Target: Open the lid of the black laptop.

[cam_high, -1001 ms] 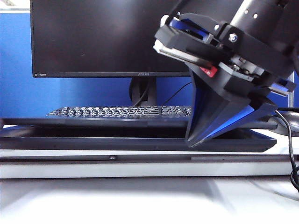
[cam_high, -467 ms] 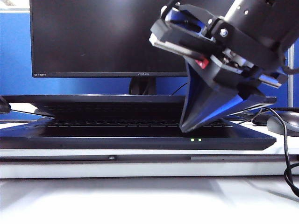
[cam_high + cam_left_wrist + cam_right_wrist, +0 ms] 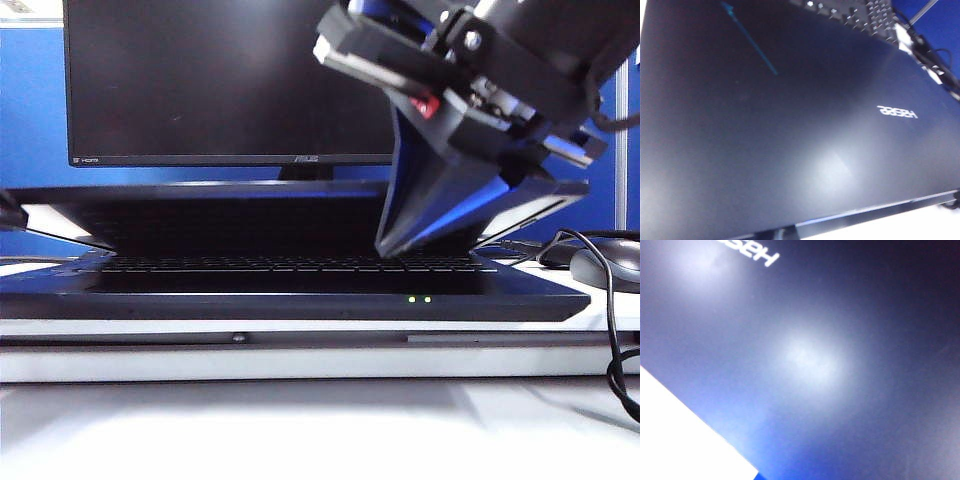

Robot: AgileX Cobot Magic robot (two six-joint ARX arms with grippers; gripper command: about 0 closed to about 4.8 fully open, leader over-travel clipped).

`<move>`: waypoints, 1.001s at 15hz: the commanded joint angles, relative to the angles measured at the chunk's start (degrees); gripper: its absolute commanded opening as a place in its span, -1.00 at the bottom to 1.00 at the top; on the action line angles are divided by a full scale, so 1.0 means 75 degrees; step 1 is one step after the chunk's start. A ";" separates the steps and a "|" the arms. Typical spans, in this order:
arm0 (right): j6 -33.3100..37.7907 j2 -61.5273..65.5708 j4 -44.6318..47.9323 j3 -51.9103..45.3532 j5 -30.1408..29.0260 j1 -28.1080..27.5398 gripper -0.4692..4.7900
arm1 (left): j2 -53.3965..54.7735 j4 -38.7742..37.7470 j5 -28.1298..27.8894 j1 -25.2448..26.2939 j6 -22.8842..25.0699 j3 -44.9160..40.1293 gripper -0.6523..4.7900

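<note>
On the right side of the exterior view, the right gripper points its dark, blue-edged fingers down and to the left, with their tips in the gap under the front edge of the lifted lid. The two fingers come together to one point, but you cannot tell if they are squeezed together or just lying side by side, and they do not seem to grip anything. Above them sits the gripper's big black body with a small red part.

The wide flat dark blue-black lid is raised a little way and tilts up from the back. Under it is the thin black laptop with rows of white-lettered keys and two small green lights on its front edge. The laptop lies on a pale table.

In the right wrist view, mostly the shiny lid with part of its pale logo shows. In the left wrist view, the lid fills almost everything too, with the logo upside down. Part of the left gripper is seen at the left edge of the exterior view.

Behind the laptop stands a large black monitor before a blue wall. A dark mouse with a black cable lies at the right.
</note>
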 commanded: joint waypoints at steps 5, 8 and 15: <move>-0.0309 -0.0326 0.0697 0.0358 0.0699 -0.0093 -0.84 | -0.0015 0.0691 0.0154 0.0020 0.0286 0.0192 -0.78; -0.0443 -0.0411 0.0778 0.0402 0.0717 -0.0093 -0.84 | -0.0015 0.0714 0.0154 0.0023 0.0458 0.0391 -0.78; -0.0685 -0.1116 0.0868 0.0405 0.0959 -0.0306 -0.84 | -0.0015 0.1040 0.0131 0.0023 0.0495 0.0557 -0.78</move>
